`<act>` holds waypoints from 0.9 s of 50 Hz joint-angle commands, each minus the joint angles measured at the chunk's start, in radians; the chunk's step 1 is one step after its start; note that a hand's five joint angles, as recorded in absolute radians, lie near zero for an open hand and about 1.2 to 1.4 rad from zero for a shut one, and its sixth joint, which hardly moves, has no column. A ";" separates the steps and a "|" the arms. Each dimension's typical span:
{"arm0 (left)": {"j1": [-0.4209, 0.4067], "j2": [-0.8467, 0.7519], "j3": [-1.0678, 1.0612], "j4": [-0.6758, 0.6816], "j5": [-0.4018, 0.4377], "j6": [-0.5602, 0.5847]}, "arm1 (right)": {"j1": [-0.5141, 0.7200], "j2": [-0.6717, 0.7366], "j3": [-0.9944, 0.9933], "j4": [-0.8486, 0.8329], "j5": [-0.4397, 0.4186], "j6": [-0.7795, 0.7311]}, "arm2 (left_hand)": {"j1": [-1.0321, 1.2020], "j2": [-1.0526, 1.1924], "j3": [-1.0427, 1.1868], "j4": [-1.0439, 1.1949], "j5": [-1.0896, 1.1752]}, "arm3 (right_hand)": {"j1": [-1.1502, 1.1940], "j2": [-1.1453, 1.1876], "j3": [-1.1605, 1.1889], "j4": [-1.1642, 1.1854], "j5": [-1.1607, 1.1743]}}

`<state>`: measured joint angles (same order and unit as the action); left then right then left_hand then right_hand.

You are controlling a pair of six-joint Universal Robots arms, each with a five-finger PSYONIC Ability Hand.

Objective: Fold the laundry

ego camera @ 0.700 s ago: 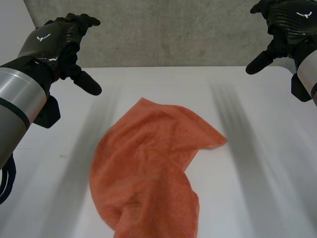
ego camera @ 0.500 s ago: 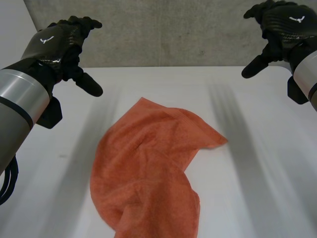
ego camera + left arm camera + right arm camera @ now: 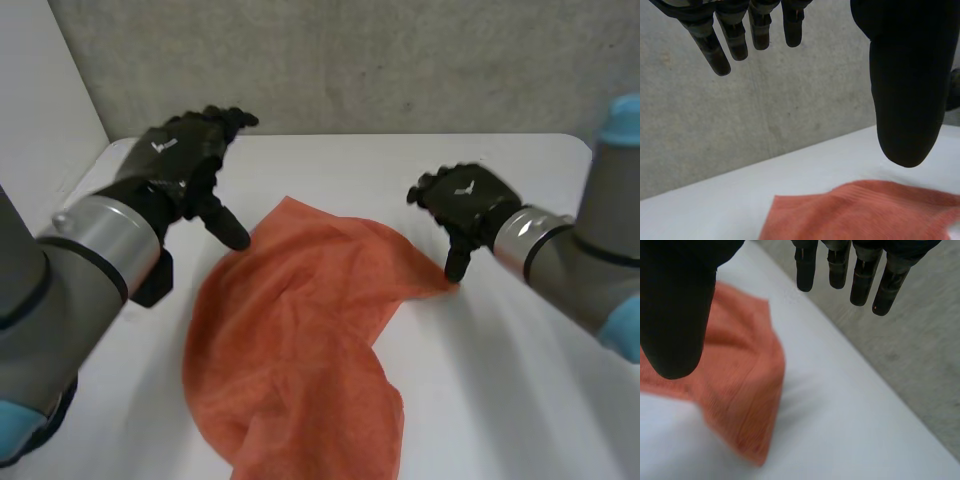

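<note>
left hand [image 3: 185, 160], right hand [image 3: 468, 197] dropped near orange towel [image 3: 290, 340] far corners; fingers spread, empty.

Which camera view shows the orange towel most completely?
The head view: the orange towel lies there almost whole, so its crumpled shape is readable. Each wrist view shows only part of it.
</note>
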<state>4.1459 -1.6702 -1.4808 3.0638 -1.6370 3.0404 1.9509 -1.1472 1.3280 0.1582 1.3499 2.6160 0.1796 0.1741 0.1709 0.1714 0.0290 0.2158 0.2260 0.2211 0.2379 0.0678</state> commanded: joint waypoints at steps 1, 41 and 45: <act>-0.090 -0.032 -0.056 0.009 -0.105 -0.005 | 0.003 0.142 0.007 -0.093 -0.002 -0.002 | 0.025 0.031 0.034 0.033 0.001 | 0.154 0.143 0.148 0.131 0.127; -0.150 -0.161 -0.334 0.023 -0.156 -0.072 | 0.002 0.379 -0.050 -0.351 -0.045 0.127 | 0.216 0.221 0.225 0.224 0.192 | 1.180 1.170 1.175 1.158 1.154; -0.159 -0.177 -0.334 0.045 -0.156 -0.072 | -0.001 0.345 -0.050 -0.355 0.014 0.131 | 0.599 0.605 0.608 0.607 0.575 | 1.180 1.170 1.175 1.158 1.154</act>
<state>3.9972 -1.8325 -1.8135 3.0855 -1.7934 2.9683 1.9533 -0.7675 1.2778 -0.1714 1.2902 2.7436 0.3413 0.3364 0.3361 0.3371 0.1607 0.9736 1.1810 1.1792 1.1871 0.9654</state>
